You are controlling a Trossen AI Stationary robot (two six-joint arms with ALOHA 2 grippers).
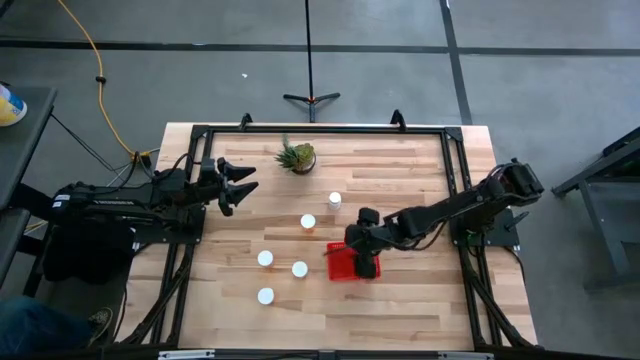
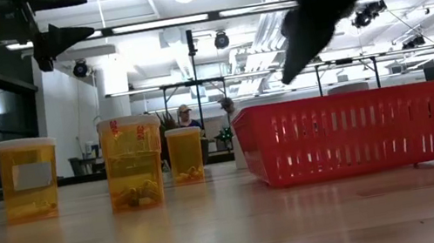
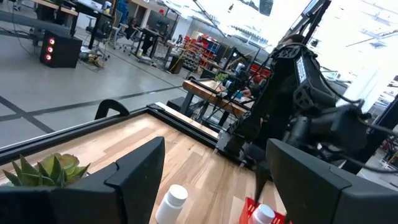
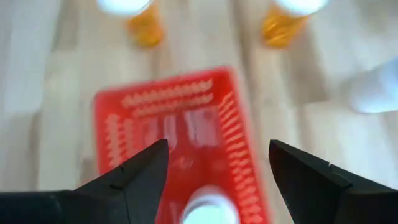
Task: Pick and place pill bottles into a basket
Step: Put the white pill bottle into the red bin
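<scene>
Your right pincer point(image 1: 362, 262) hung open over the red basket point(image 1: 340, 266) at the bench's point(image 1: 400, 310) center, one pill bottle point(image 4: 208, 210) inside. Five bottles point(image 1: 265, 258) stood toward nine o'clock. Your left pincer point(image 1: 245, 185) waited open at ten o'clock.

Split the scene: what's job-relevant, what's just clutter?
Job: five bottles on the table; one bottle in the basket; right pincer, open over it.
Clutter: plant; left pincer, idle and open.
</scene>
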